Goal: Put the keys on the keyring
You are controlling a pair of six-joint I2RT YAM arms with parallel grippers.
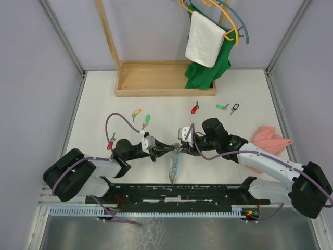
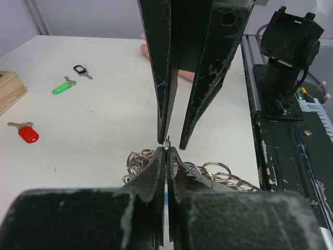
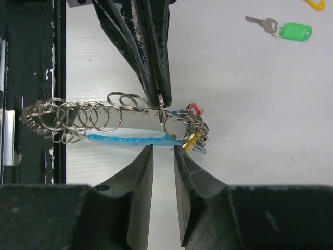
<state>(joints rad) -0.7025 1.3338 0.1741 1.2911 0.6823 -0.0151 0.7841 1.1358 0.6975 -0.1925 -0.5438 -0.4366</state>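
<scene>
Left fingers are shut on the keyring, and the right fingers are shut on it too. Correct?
Not quite. The left fingers are shut on the keyring, but the right fingers stand open, a gap between them, gripping nothing, as the right wrist view shows.

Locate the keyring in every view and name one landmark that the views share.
Top external: the keyring sits at picture centre, running toward the bottom edge.
Left wrist: the keyring is at bottom centre, only its metal rings showing.
Right wrist: the keyring stretches across left and centre.
Shared landmark: the left gripper, shut on one ring.
</scene>
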